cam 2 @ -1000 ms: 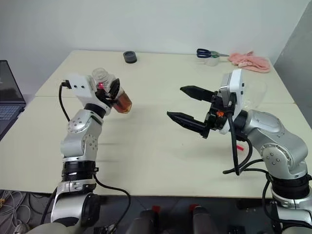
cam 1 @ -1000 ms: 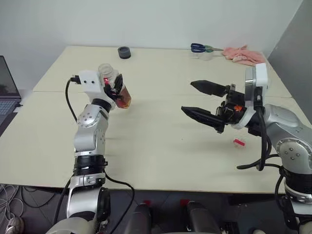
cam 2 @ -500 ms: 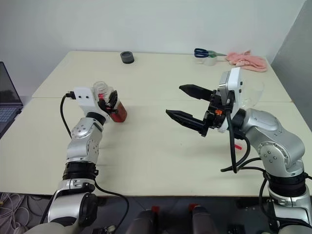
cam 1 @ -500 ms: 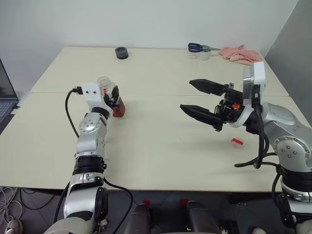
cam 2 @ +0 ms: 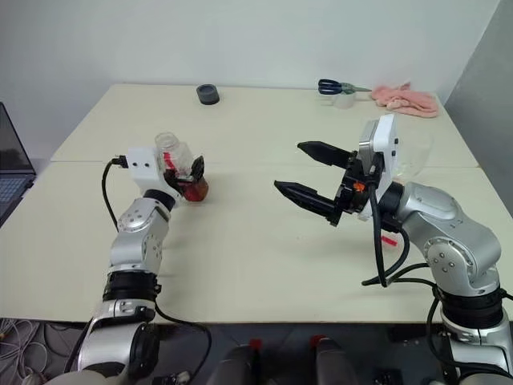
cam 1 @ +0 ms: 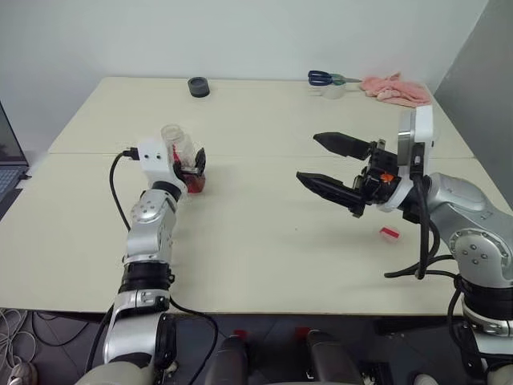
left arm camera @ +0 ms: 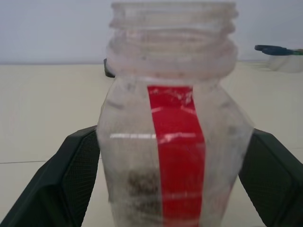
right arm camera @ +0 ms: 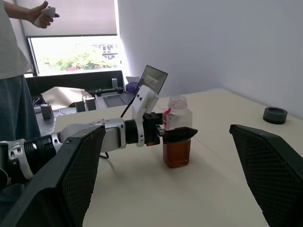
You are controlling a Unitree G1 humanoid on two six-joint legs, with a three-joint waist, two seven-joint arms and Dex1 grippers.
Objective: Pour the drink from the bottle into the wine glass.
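Observation:
The bottle (cam 1: 181,157) stands upright and uncapped on the table, left of centre, with a red strip down its side (left arm camera: 176,156). The amber drink (right arm camera: 176,153) fills its lower part. My left gripper (cam 1: 189,164) is open, its fingers (left arm camera: 71,182) spread along both sides of the bottle. My right gripper (cam 1: 307,156) hovers open and empty over the table's right half, pointing left toward the bottle. The wine glass (cam 2: 418,151) is mostly hidden behind my right wrist; just a faint clear bowl shows.
A small red cap (cam 1: 390,233) lies on the table below my right arm. Along the far edge are a black ring (cam 1: 198,87), a clear cup with blue scissors (cam 1: 330,80) and a pink cloth (cam 1: 393,88). A laptop (cam 1: 6,152) and a person (right arm camera: 14,71) are at the left.
My left arm lowered the bottle from a tilt above the table to upright on it, and its fingers spread apart. The right arm stayed put.

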